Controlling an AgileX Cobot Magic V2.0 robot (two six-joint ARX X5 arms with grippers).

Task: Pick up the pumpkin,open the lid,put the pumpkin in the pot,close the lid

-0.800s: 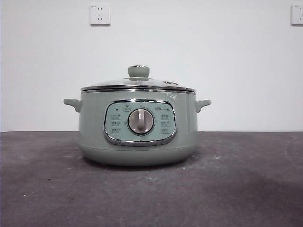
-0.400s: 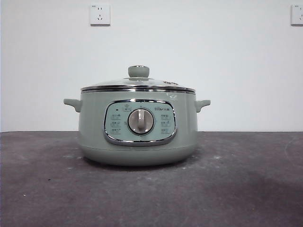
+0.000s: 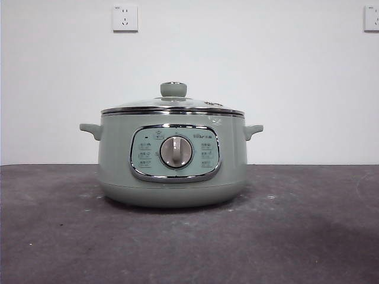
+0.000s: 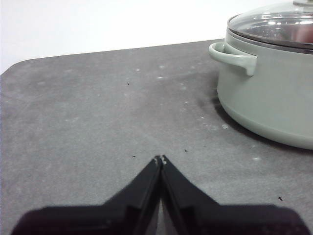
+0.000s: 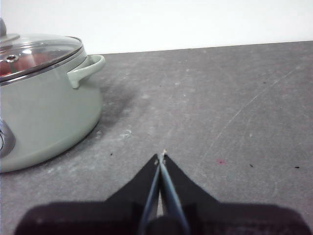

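Note:
The pale green pot (image 3: pixel 172 177) stands mid-table with its dial facing the front view. On it rests the glass lid (image 3: pixel 136 106), shut, with its green knob (image 3: pixel 173 89) on top. Through the glass an orange-red patch (image 5: pixel 12 66) shows inside the pot; it looks like the pumpkin, but its shape is unclear. My left gripper (image 4: pixel 161 157) is shut and empty, low over the table beside one pot handle (image 4: pixel 234 54). On the pot's (image 5: pixel 44 112) other side my right gripper (image 5: pixel 162 155) is likewise shut and empty. Neither arm shows in the front view.
A dark grey table (image 3: pixel 296 236) stretches to both sides of the pot. Behind it is a white wall with two sockets (image 3: pixel 125 18) (image 3: pixel 372 18). The table's far rounded corner (image 4: pixel 14 68) shows in the left wrist view.

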